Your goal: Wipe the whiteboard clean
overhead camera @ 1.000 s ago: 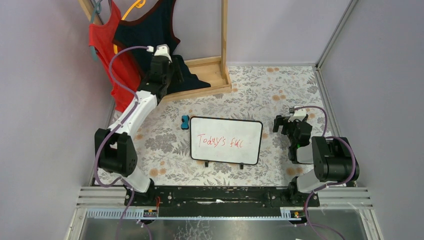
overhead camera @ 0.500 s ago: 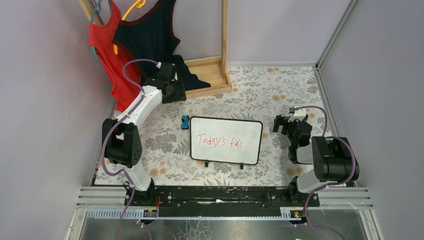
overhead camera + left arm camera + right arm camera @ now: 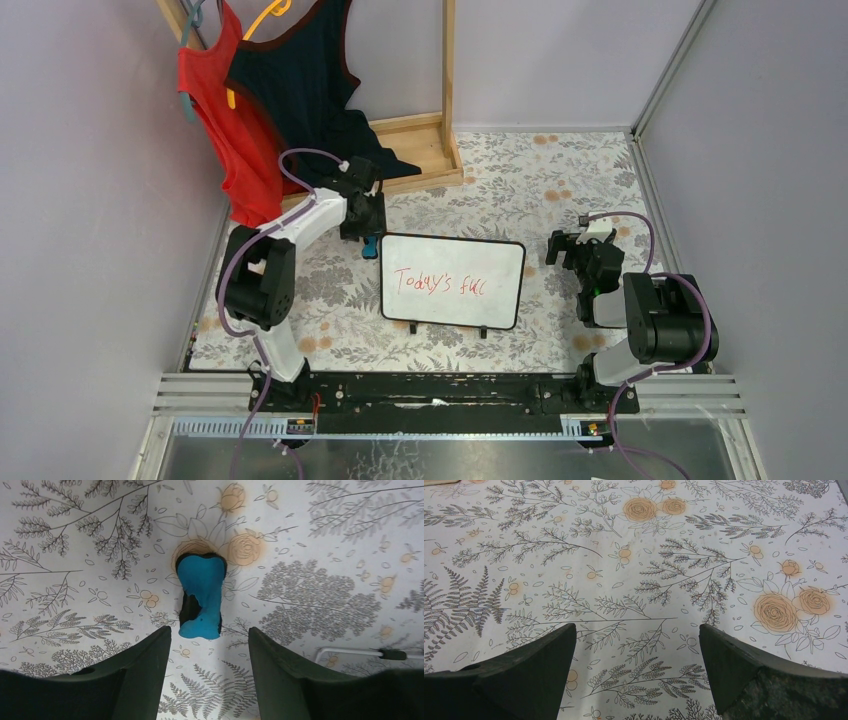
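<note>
1. Closest to the arm bases, the white whiteboard with the thin black frame stands propped up mid-counter. Its little feet point to 6 o'clock and there's red handwriting across it, so nothing's been wiped yet.
2. At the board's 3 o'clock sits the right pincer, well apart from the board. It's spread as wide as it goes and holds nothing, with only the floral-print counter under it. Looks parked out of the way to me.
3. Just off the board's corner at 10 o'clock is the small blue-and-black eraser, lying on the cloth, handy for the job.
4. The left pincer hangs over that eraser, fingers fairly wide either side of its near end. It grips nothing and isn't touching, as far as I can tell. My guess is it's lining up the grab.
5. Way back at 11–12 o'clock, a wooden rack has a red tank top and a dark navy one hanging on it. Not part of this job.
</note>
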Controlling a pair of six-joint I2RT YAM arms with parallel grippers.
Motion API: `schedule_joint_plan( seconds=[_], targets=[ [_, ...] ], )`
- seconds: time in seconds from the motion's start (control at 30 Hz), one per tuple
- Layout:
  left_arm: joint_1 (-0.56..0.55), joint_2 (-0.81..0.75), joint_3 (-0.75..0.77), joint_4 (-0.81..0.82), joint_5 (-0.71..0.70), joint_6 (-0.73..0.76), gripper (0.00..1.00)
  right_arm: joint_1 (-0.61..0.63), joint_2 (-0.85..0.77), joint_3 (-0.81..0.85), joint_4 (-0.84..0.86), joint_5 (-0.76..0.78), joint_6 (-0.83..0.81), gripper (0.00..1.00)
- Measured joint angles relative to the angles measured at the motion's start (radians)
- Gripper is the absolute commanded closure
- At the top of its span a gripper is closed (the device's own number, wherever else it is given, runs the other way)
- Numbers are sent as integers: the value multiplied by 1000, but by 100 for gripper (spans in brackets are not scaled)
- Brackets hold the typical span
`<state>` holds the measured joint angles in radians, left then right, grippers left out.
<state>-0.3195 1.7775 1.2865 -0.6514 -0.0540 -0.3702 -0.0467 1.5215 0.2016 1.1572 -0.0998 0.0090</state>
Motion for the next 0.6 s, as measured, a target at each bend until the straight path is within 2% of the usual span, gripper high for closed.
schedule_joint_plan(
  seconds=[0.6],
  targets=[
    [-1, 95, -30, 62, -40, -4, 47, 0, 0, 0, 0, 0, 0, 1]
  ],
)
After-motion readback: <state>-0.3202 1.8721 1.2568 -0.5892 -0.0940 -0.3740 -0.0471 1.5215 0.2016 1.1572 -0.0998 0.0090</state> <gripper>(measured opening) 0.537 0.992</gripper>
